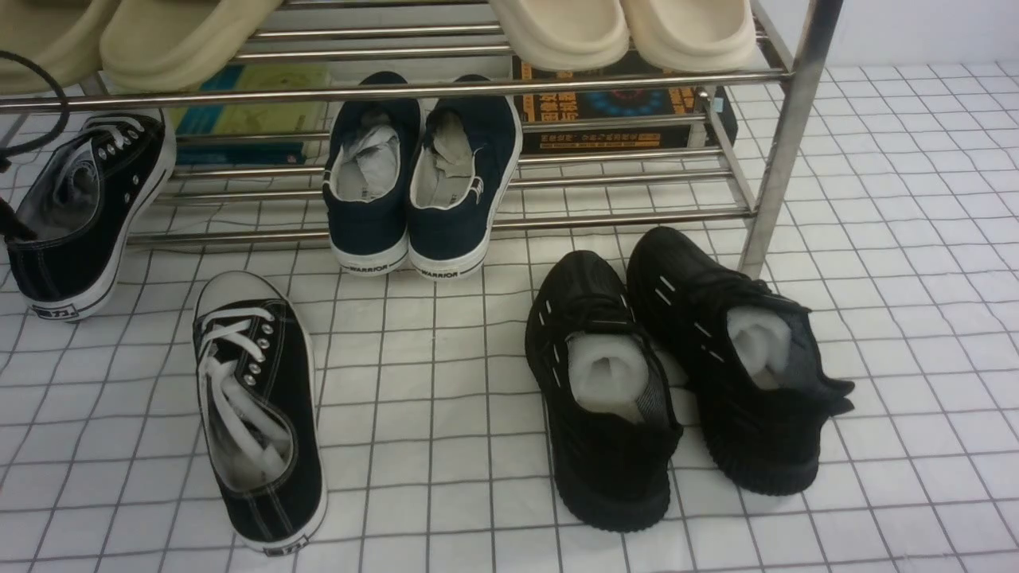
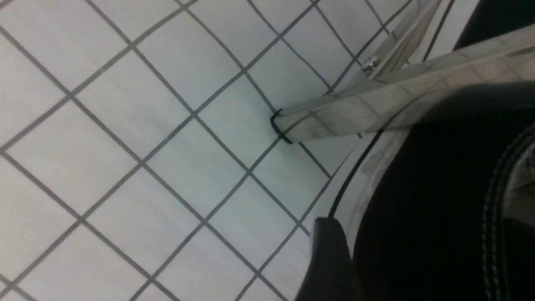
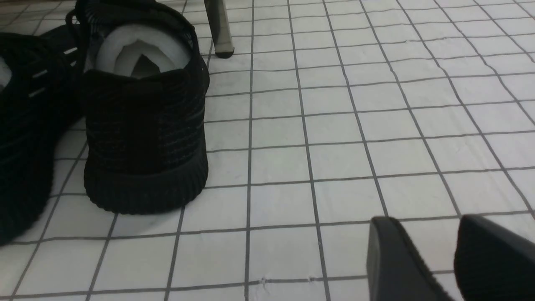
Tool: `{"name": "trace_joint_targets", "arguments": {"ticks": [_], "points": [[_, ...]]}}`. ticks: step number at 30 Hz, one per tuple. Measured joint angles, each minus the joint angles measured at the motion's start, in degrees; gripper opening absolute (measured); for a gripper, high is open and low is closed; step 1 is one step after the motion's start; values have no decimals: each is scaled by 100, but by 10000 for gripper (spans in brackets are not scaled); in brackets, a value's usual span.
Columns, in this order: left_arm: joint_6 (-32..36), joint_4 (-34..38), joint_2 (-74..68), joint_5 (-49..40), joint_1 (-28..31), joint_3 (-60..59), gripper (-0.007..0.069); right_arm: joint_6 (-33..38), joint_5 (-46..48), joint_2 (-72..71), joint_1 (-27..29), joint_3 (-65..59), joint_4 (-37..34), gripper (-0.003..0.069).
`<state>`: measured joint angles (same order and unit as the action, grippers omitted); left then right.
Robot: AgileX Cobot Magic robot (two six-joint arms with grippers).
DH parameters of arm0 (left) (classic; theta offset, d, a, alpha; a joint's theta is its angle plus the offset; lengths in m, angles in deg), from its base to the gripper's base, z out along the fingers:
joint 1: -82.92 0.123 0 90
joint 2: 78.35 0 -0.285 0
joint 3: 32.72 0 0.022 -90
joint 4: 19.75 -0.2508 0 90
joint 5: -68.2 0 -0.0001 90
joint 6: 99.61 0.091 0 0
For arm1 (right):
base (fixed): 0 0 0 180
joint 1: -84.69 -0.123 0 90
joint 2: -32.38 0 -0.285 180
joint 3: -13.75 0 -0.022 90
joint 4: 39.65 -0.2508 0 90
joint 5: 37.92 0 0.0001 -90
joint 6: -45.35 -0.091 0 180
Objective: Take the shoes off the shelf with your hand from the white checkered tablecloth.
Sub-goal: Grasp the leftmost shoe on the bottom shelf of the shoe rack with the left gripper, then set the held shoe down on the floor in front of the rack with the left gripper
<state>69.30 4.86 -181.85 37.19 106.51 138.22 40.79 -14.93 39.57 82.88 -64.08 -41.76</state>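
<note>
Sneaker (image 1: 87, 215) leans at the shelf's (image 1: 788, 143) left end, toe to the bars, heel outward. The left end effector (image 2: 330, 263) is seemingly at that heel, the nearer arm; it is open. Mate (image 1: 259, 406) lies before the shelf.

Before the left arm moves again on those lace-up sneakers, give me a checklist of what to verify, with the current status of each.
1. Near lace-up sneaker flat on the tablecloth, apart from the rack: ok.
2. Far lace-up sneaker fully down off the rack: not ok; it is tilted, heel off the cloth, toe raised at the bars.
3. Left gripper's finger clear of that sneaker: cannot tell; only this one finger shows, beside the sole.
4. Right gripper open and empty: ok.
5. Navy pair and black knit pair apart from both lace-up sneakers: ok.
</note>
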Motion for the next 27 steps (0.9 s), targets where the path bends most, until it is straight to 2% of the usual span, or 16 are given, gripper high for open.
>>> {"name": "trace_joint_targets", "arguments": {"ticks": [7,9,11,12,13,14,16,18,24,26,27], "points": [[0,215,-229,229,-5,0,479,0,0,0,0,0,0,239],[0,233,-229,236,-5,0,445,0,0,0,0,0,0,239],[0,264,-229,213,-5,6,364,0,0,0,0,0,0,239],[15,269,-229,157,-5,12,294,0,0,0,0,0,0,239],[20,269,-229,157,-5,12,294,0,0,0,0,0,0,239],[98,218,-235,-26,-5,12,199,0,0,0,0,0,0,239],[355,79,-218,-403,1,12,80,0,0,0,0,0,0,239],[505,-106,-132,-802,1,12,32,0,0,0,0,0,0,239],[250,-1079,623,-2041,1,-5,18,0,0,0,0,0,0,239],[99,-1548,1071,-2741,1,-21,18,0,0,0,0,0,0,239],[92,-1548,1104,-2786,1,-29,18,0,0,0,0,0,0,239]]}}
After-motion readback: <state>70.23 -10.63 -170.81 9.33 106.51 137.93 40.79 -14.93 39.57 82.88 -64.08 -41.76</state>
